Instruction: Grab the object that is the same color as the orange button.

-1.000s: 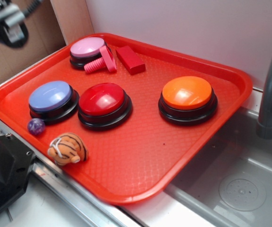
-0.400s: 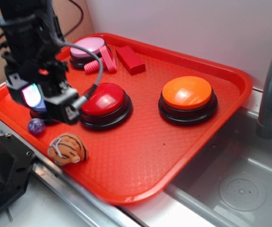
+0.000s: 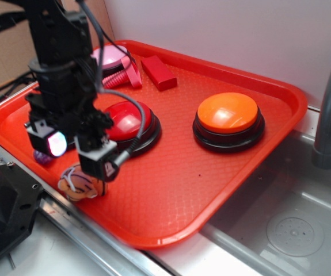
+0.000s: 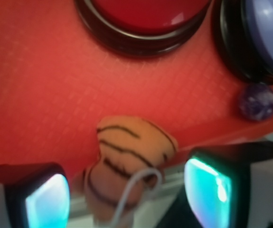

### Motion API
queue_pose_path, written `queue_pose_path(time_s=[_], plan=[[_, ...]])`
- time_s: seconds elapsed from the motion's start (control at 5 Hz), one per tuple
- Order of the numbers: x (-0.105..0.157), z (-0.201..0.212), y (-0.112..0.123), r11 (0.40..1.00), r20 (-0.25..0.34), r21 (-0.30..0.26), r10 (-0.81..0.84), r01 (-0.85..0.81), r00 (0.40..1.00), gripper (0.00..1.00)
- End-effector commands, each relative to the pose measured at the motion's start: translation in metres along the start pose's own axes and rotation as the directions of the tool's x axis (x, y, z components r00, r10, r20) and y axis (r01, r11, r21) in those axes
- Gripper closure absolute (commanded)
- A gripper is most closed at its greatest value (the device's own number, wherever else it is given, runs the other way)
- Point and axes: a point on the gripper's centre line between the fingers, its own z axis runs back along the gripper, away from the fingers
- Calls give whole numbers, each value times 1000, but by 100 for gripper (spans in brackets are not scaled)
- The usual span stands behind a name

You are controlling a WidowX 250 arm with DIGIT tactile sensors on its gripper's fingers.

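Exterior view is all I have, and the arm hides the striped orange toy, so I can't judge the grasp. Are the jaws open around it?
Observer: Yes. In the wrist view the jaws stand open, with the striped orange toy centred between them.
Operator: Is the purple ball in the way?
Observer: No. The purple ball lies apart from the toy, outside the jaws, beside the blue button.

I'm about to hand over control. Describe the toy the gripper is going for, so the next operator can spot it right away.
Find the red tray and its near left edge, in front of the red button. The striped toy sits there, directly under the open gripper. It is small, rounded and orange-tan with dark stripes and a white loop, unlike the plain purple ball beside it.
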Motion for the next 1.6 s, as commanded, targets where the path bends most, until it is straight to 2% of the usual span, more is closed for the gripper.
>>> queue_pose_path(time_s=[0.0, 0.2, 0.4, 0.6, 0.8, 1.2, 1.4], plan=[[1, -24, -4, 991, 29, 61, 117, -119, 993, 0], [0, -27, -5, 985, 32, 58, 159, -161, 987, 27], [1, -27, -2, 984, 29, 53, 169, -170, 985, 100], [3, -22, 0, 984, 42, 68, 165, -168, 985, 100], [10, -4, 8, 986, 79, 81, 139, -146, 987, 100], [49, 78, 25, 999, 267, 22, 27, -34, 963, 100], [63, 109, 34, 1000, 321, -19, 19, -14, 947, 100]])
